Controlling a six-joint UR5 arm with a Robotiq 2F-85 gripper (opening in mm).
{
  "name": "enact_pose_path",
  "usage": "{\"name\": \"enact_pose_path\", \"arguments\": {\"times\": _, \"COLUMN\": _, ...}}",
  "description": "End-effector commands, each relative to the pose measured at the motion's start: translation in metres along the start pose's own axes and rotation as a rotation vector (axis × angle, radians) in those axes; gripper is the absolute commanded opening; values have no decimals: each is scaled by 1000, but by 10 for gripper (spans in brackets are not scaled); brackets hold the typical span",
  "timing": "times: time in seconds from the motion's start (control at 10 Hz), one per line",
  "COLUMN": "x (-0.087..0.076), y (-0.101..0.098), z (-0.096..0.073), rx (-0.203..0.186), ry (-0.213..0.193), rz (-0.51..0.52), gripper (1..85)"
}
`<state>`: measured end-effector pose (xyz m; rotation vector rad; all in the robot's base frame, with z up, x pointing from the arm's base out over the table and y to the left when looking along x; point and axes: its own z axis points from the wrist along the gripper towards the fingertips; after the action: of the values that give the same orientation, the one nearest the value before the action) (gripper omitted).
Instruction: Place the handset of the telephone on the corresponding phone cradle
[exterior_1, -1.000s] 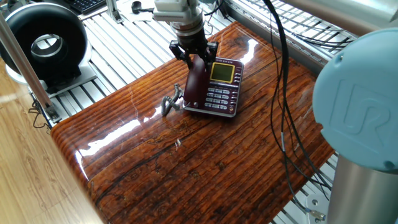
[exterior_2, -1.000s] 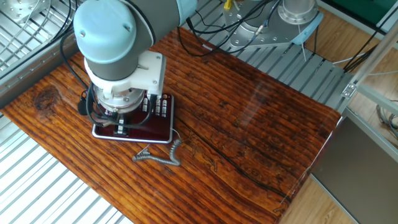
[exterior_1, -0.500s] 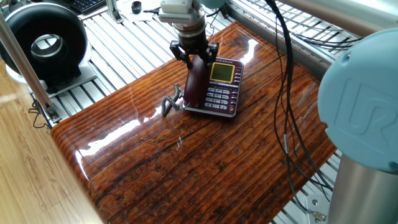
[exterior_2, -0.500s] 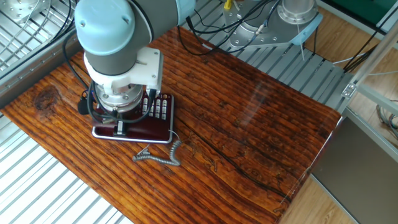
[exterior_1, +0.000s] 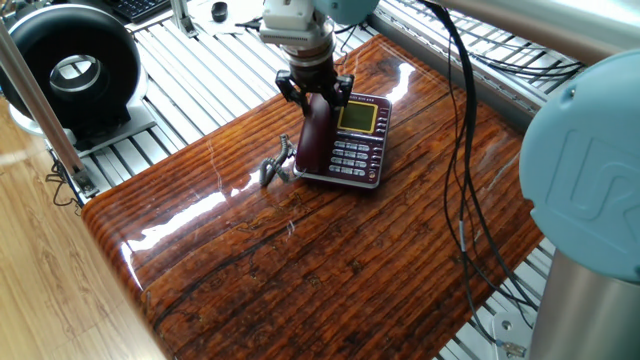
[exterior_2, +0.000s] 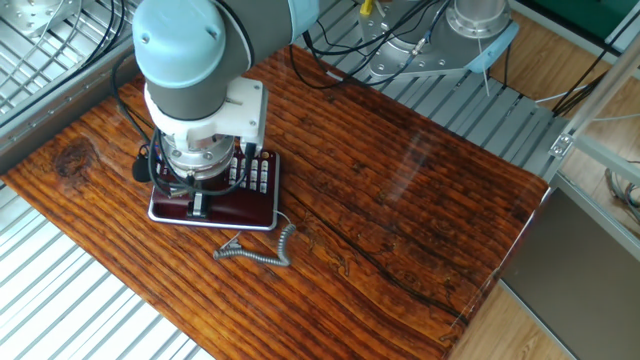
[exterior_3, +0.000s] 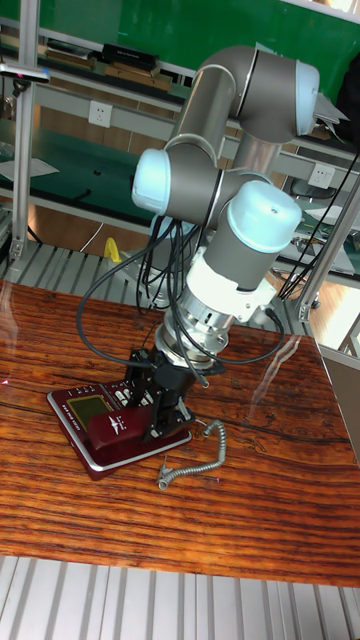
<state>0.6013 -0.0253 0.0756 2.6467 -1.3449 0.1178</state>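
The dark maroon telephone (exterior_1: 352, 150) lies on the wooden table, its yellow-green screen and keypad showing. The handset (exterior_1: 315, 138) stands tilted over the phone's left side, its far end raised. My gripper (exterior_1: 316, 98) is shut on the handset at that raised end. The phone cradle is mostly hidden beneath the handset. The grey coiled cord (exterior_1: 274, 166) trails onto the table beside the phone. In the tall fixed view the gripper (exterior_3: 158, 400) clamps the handset (exterior_3: 118, 428) above the telephone (exterior_3: 84, 409). In the other fixed view the arm's wrist covers part of the telephone (exterior_2: 255, 206).
A black round device (exterior_1: 70, 68) stands on the slatted metal bench left of the table. Black cables (exterior_1: 455, 150) hang over the table's right half. The arm's large light-blue joint (exterior_1: 585, 200) fills the right foreground. The wooden top (exterior_2: 400, 200) extends to the right of the phone.
The gripper and wrist have moved slightly down, with the handset still in the fingers. The phone base and cord have stayed in place.
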Motion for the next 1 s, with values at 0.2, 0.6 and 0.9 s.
{"name": "enact_pose_path", "arguments": {"times": 0.2, "x": -6, "y": 6, "z": 1, "rx": -14, "ry": -18, "rz": -2, "gripper": 10}}
{"name": "enact_pose_path", "arguments": {"times": 0.6, "x": -6, "y": 0, "z": 2, "rx": 6, "ry": -11, "rz": -19, "gripper": 10}}
{"name": "enact_pose_path", "arguments": {"times": 0.9, "x": -6, "y": -4, "z": 3, "rx": 19, "ry": -2, "rz": -28, "gripper": 10}}
